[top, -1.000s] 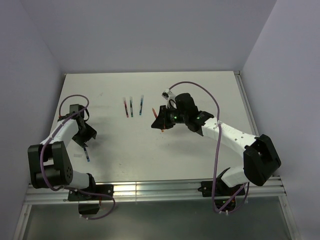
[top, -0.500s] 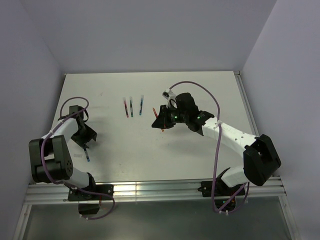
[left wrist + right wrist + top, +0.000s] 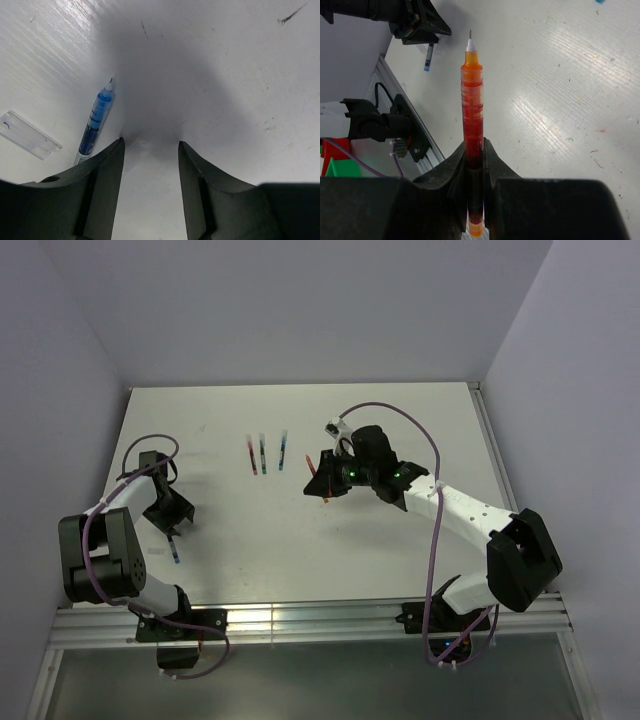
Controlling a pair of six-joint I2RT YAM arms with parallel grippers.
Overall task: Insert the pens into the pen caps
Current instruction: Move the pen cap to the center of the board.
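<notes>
a red pen (image 3: 472, 125), uncapped, fine tip pointing away, is clamped low on its body by the right gripper (image 3: 474, 152), over the table (image 3: 400, 410) right of centre. a blue pen (image 3: 95, 125) lies near left, just beside the left gripper (image 3: 150, 150), whose jaws stand half open and empty. a clear plastic piece (image 3: 27, 135) lies near it; whether it is a cap i cannot tell. three more pens (image 3: 263, 453) lie far centre. for a clean capping, hold the pen straight and meet the cap's mouth along its axis, slowly.
</notes>
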